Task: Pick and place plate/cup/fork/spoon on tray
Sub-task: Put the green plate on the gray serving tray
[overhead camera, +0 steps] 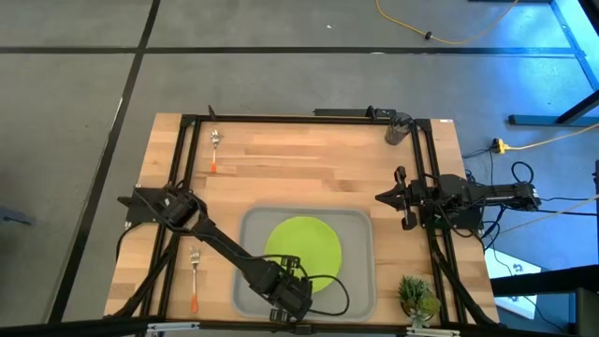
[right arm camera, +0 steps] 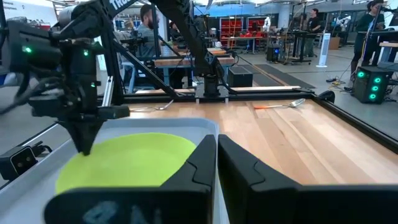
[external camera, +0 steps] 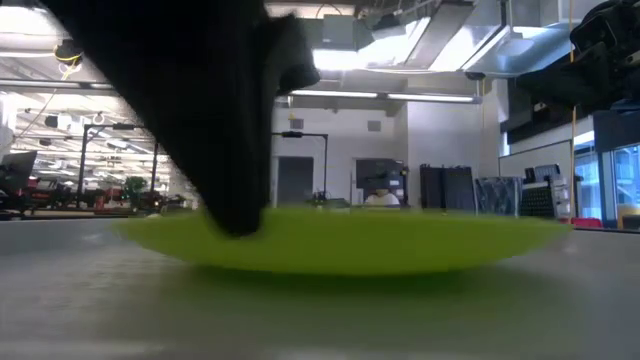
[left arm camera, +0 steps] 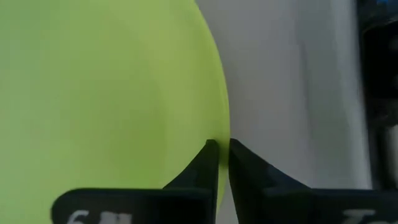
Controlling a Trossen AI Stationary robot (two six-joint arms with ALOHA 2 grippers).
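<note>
The lime-green plate (overhead camera: pixel 304 251) lies flat on the light-grey tray (overhead camera: pixel 360 281) near the table's front edge. My left gripper (overhead camera: pixel 284 271) stands over the plate's near left rim, pointing steeply down, shut on it. The low view shows the plate (external camera: pixel 400 245) level, with its underside on the tray. The dark cup (overhead camera: pixel 398 129) stands at the far right corner. At the far left lies the spoon (overhead camera: pixel 214 150), and the fork (overhead camera: pixel 194 279) lies left of the tray. My right gripper (right arm camera: pixel 216 146) waits at the table's right side, shut and holding nothing. My left gripper has the plate's rim (left arm camera: pixel 222 127) in the narrow gap between its two fingertips, one finger (left arm camera: pixel 208 155) over the plate and the other (left arm camera: pixel 239 155) outside it. The fingers come from above, slanting down. The plate lies level on the tray.
A small potted plant (overhead camera: pixel 416 298) stands at the near right corner, close to the tray. A black frame (overhead camera: pixel 299 120) runs around the wooden table top. Bare wood lies between the tray and the far edge.
</note>
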